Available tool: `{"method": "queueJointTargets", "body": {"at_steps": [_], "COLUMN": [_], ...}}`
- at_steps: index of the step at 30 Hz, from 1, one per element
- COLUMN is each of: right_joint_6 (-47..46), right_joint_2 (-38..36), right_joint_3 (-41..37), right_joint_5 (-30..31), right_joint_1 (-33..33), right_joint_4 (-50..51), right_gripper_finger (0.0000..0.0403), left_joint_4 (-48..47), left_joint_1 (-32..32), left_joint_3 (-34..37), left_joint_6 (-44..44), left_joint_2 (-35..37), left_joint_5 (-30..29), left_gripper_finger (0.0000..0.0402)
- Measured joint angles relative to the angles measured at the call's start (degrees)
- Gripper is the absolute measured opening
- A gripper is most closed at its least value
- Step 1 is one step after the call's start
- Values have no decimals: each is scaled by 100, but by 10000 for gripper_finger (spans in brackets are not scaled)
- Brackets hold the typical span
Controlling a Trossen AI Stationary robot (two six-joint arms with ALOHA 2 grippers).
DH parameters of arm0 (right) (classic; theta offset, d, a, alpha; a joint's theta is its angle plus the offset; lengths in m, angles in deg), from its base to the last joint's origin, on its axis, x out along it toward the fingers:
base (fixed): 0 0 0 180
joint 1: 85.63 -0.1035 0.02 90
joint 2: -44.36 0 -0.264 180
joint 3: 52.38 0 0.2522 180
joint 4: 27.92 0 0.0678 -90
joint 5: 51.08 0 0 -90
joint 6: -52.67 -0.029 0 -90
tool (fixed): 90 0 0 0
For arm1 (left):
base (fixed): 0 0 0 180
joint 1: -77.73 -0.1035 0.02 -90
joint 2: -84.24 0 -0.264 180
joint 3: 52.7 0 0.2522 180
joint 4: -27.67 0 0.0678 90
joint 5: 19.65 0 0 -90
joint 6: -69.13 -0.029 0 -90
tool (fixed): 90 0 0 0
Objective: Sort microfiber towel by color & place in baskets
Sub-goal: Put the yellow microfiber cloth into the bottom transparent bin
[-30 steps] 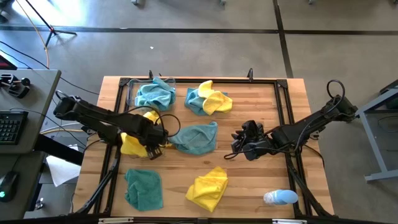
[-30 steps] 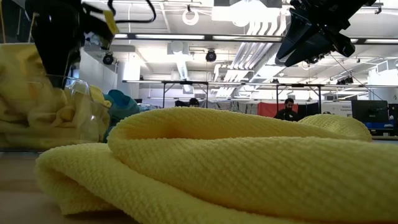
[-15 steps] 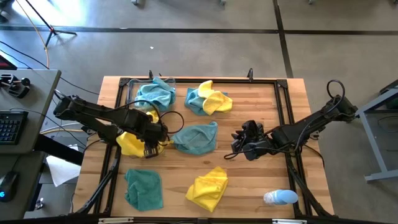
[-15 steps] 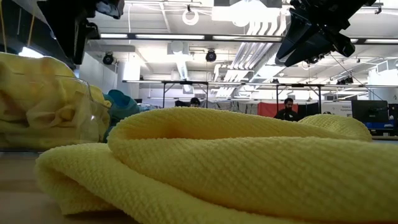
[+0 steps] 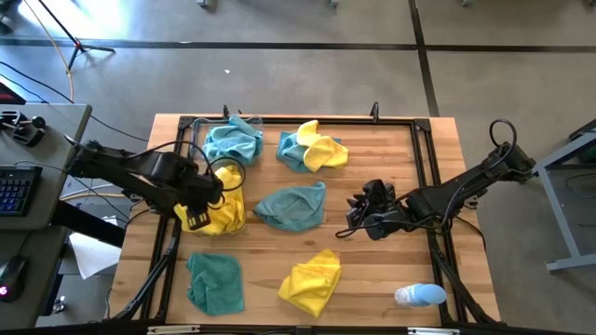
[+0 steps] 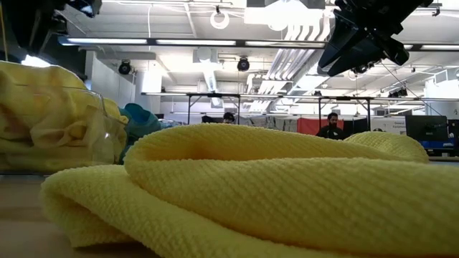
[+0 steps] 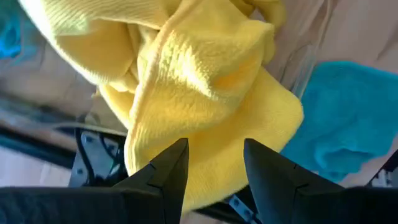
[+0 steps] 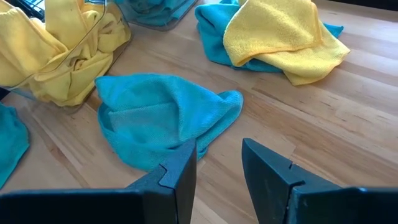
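Note:
A clear bin (image 5: 223,207) at the table's left holds several yellow towels (image 7: 205,81). A second clear bin (image 5: 229,141) behind it holds teal towels. My left gripper (image 5: 198,219) is open and empty, just above and to the left of the yellow bin; its fingers (image 7: 166,168) touch nothing. My right gripper (image 5: 358,223) is open and empty above the table, right of a loose teal towel (image 8: 158,118). More loose towels lie on the table: a teal and yellow heap (image 5: 312,149), a teal one (image 5: 216,282) and a yellow one (image 5: 312,279).
A small pale-blue-and-white rounded object (image 5: 419,295) lies at the near right. Black frame rails (image 5: 433,149) run along the table's sides. Bare wood shows between the loose towels and at the far right. The near yellow towel (image 6: 272,186) fills the low view.
My left gripper has risen out of the bin of yellow towels and drawn back toward the table's left edge. The yellow towels stay heaped in the bin.

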Motion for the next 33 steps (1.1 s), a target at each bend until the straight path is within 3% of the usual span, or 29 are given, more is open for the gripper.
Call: {"method": "queueJointTargets", "body": {"at_steps": [7,16,27,33], "right_joint_6": [1,2,1,0], "right_joint_2": [0,0,0,0], "right_joint_3": [0,0,0,0], "right_joint_5": [100,266,390,390], "right_joint_1": [0,0,0,0], "right_joint_4": [-2,20,22,22], "right_gripper_finger": [124,124,124,124], "left_joint_4": [518,1578,2506,2591], "left_joint_1": [0,-81,-357,-358], "left_joint_3": [948,1997,2801,2899], "left_joint_6": [-624,-1109,-1157,-1131], "left_joint_2": [189,-245,-972,-1131], "left_joint_5": [-79,-344,-190,-173], "left_gripper_finger": [145,145,145,145]}}
